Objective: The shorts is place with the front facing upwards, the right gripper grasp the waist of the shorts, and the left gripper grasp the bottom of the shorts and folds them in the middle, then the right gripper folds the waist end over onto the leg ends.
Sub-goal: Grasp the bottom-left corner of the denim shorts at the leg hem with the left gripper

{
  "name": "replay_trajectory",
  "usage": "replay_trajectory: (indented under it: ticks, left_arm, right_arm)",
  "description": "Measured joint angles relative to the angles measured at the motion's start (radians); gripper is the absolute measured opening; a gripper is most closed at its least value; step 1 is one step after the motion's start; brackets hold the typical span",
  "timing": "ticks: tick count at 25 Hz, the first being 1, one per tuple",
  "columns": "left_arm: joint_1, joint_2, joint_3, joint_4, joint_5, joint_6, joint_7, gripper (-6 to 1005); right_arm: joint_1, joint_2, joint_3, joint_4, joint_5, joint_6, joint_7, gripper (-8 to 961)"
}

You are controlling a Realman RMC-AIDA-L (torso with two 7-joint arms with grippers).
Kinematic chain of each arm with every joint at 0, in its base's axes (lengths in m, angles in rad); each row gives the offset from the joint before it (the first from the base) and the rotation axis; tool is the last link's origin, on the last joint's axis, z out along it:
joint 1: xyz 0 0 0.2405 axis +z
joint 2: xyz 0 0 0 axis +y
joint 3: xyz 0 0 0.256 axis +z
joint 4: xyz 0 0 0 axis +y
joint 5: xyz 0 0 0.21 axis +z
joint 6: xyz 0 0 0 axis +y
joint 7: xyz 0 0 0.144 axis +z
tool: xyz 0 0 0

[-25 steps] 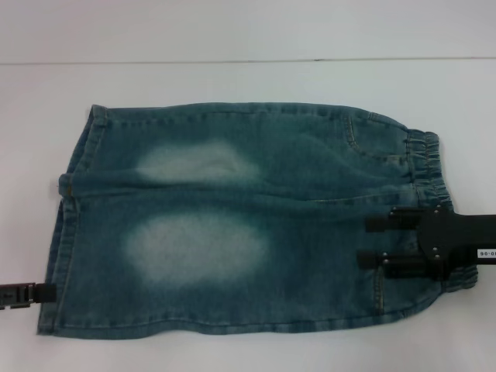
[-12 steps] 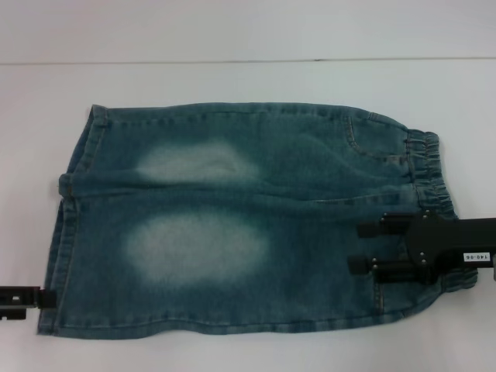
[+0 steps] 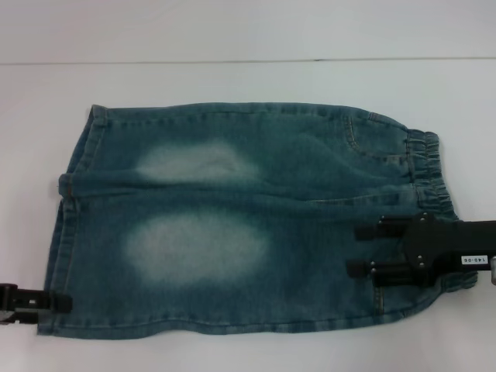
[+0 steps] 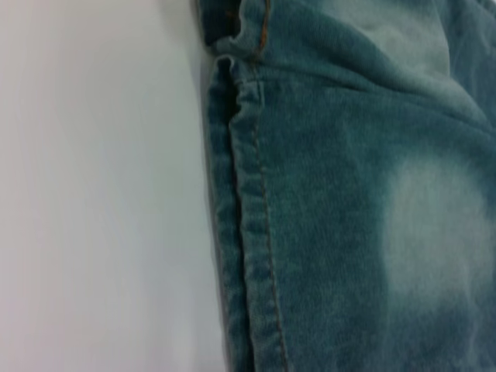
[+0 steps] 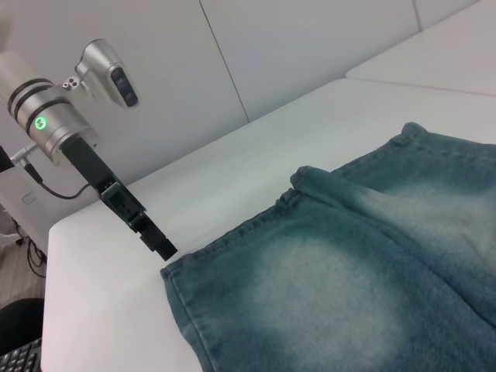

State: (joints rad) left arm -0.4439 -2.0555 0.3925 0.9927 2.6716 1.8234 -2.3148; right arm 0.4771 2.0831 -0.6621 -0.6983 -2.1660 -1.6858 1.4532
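Observation:
The blue-green denim shorts [image 3: 232, 225] lie flat, front up, on the white table [image 3: 248, 81]. The ruffled waist [image 3: 425, 163] points right and the flat leg hems [image 3: 71, 194] point left. My right gripper [image 3: 353, 249] is over the near part of the waist end, open, its two fingers pointing left across the denim. My left gripper [image 3: 66, 302] is low at the hem's near corner, its tip at the fabric edge. In the right wrist view the left gripper [image 5: 163, 249] meets that corner of the shorts [image 5: 325, 294]. The left wrist view shows the stitched hem [image 4: 248, 232], faded denim and the white table.
White table surface surrounds the shorts on all sides. A seam line [image 3: 155, 62] crosses the table behind them. The left arm's silver wrist with a green light [image 5: 46, 124] stands above the table edge, with a pale wall behind it.
My left gripper has moved down at the hem's near corner. My right gripper has moved slightly left and toward the near edge over the waist end.

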Motion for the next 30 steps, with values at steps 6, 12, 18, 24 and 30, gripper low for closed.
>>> replay_trajectory:
  ticks: [6,12,18,24,30]
  left_arm:
    - [0.001,-0.001,0.017,-0.009,0.003,-0.010,-0.003,833]
    - [-0.005,-0.002,0.028,-0.023,0.015,-0.020,-0.004,832]
    - [-0.014,-0.003,0.031,-0.026,0.017,-0.023,-0.005,825]
    - [-0.018,0.002,0.031,-0.025,0.021,-0.020,-0.011,814]
    - [-0.020,0.005,0.031,-0.021,0.028,-0.019,-0.018,801]
  right_arm:
    - [0.001,0.000,-0.018,0.000,0.000,0.001,0.000,761]
    - [0.002,0.000,-0.022,0.005,0.000,0.004,-0.013,760]
    - [0.005,0.000,-0.026,0.011,0.000,0.000,-0.021,760]
    - [0.004,0.000,-0.027,0.020,0.000,0.000,-0.024,760]
    - [0.003,-0.002,-0.027,0.024,0.000,0.000,-0.028,761]
